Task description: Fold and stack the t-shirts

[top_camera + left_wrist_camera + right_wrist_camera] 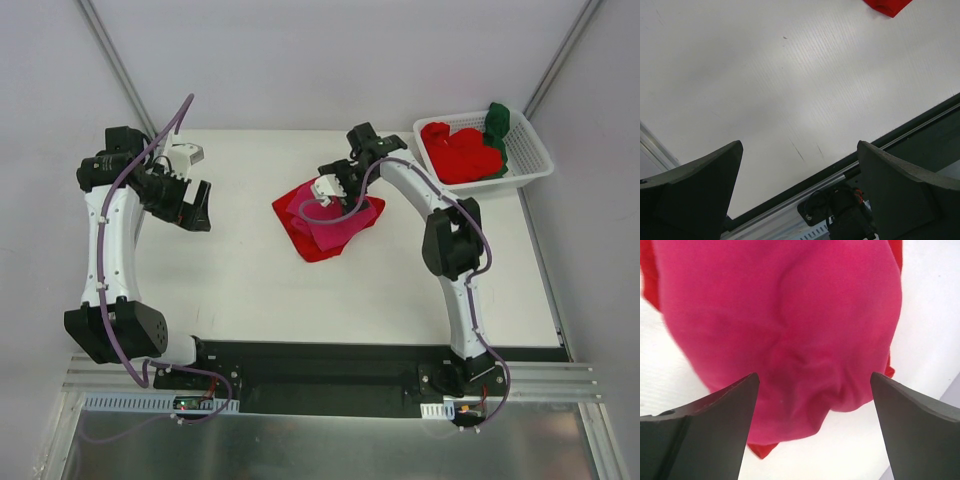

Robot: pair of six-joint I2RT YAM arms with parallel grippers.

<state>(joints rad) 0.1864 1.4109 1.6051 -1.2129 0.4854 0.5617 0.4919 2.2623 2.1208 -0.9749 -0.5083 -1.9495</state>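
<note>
A magenta-pink t-shirt (335, 225) lies crumpled on a bright red t-shirt (300, 215) at the middle of the table. My right gripper (318, 200) hovers open just above them. In the right wrist view the magenta t-shirt (790, 325) fills the space beyond the spread fingers of the right gripper (814, 376), and a red t-shirt corner (760, 449) peeks from under it. My left gripper (197, 212) stands open and empty at the left, away from the cloth. In its own view the left gripper (799, 145) faces bare table, with a red t-shirt corner (888, 6) at the top edge.
A white slotted basket (530, 155) stands at the back right corner, holding red t-shirts (460, 152) and a dark green t-shirt (497, 125). A black rail (330, 352) runs along the table's near edge. Grey walls close in the left, back and right.
</note>
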